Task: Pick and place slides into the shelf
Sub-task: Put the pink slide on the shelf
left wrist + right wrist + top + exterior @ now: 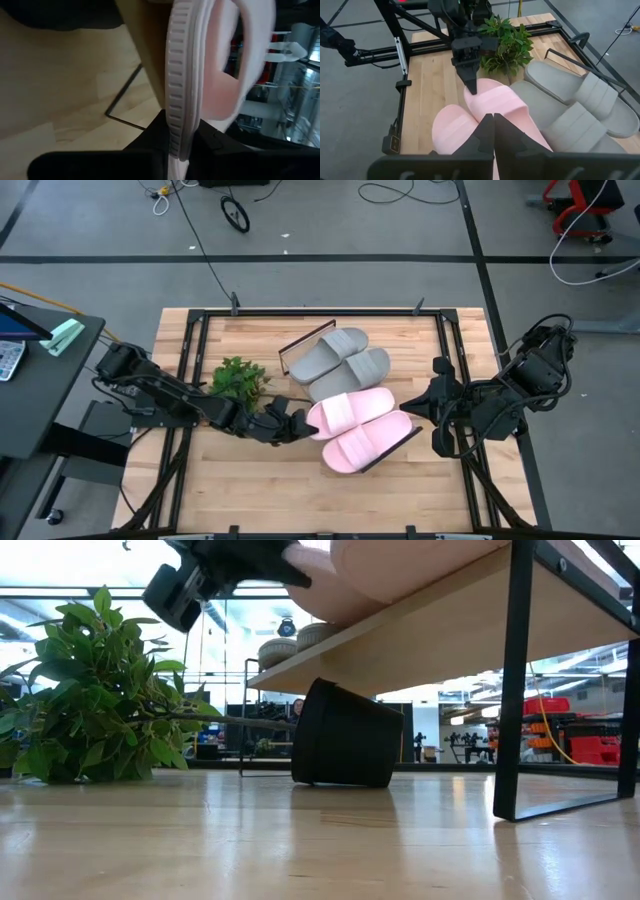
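The left gripper clamped the toe edge of a pink slide on the shelf; the right gripper, fingers pressed together, held nothing beside the shelf's near end.

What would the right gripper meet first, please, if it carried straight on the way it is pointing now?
Probably the nearer pink slide: the right gripper, shut, points straight at it on the shelf. How much gap remains is unclear.
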